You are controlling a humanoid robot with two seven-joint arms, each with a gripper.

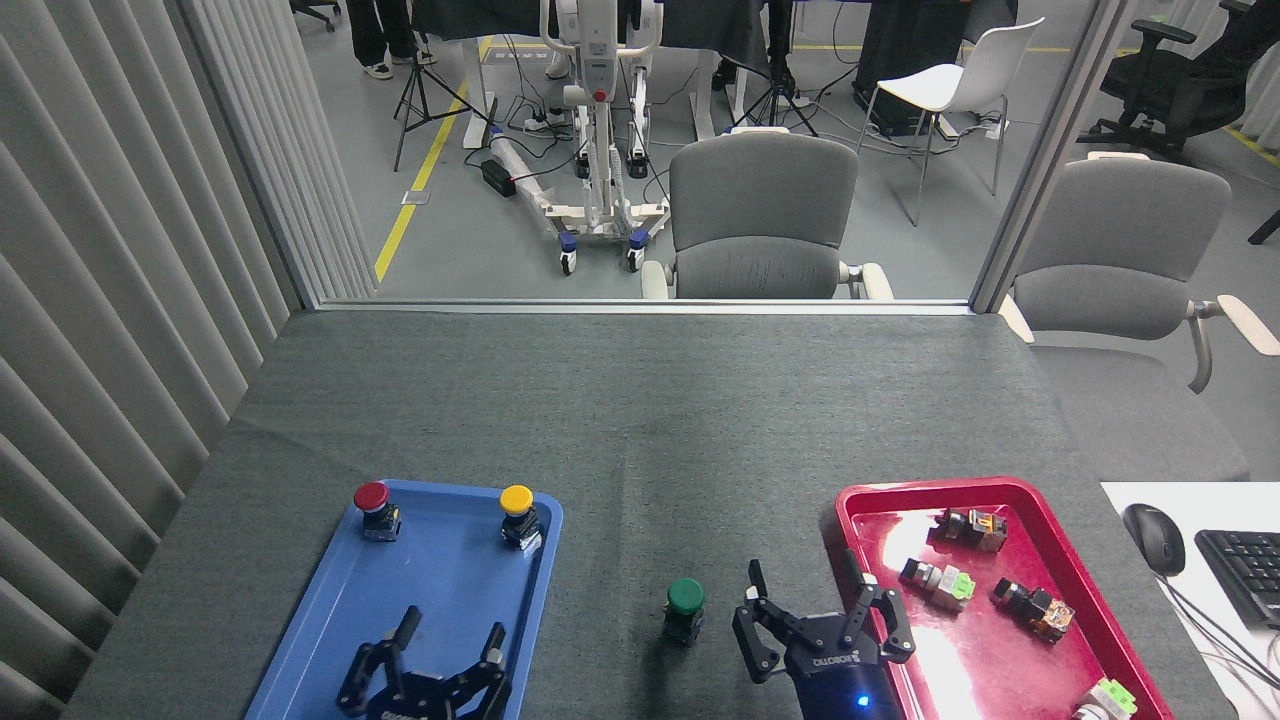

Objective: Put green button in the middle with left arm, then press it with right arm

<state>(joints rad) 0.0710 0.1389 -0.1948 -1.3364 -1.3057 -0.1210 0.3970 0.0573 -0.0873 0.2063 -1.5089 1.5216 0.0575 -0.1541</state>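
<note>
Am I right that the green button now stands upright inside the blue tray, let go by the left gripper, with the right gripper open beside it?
Not quite. The head view shows the green button standing on the bare grey cloth between the blue tray and red tray. The rest holds: left gripper clear, right gripper open beside it.

On my feed I see a blue tray (pixel 330 640) lying on the left of the table, with a red-capped button (pixel 374 510) in its far left corner and a yellow-capped button (pixel 518 514) in its far right corner, both upright. A red tray (pixel 1085 590) lies on the right and holds several small switch parts (pixel 1030 605), scattered apart. Beyond the table's far edge stand two grey chairs (pixel 762 215). At the right edge I can make out a black mouse (pixel 1153 537) beside a keyboard (pixel 1245 572).
</note>
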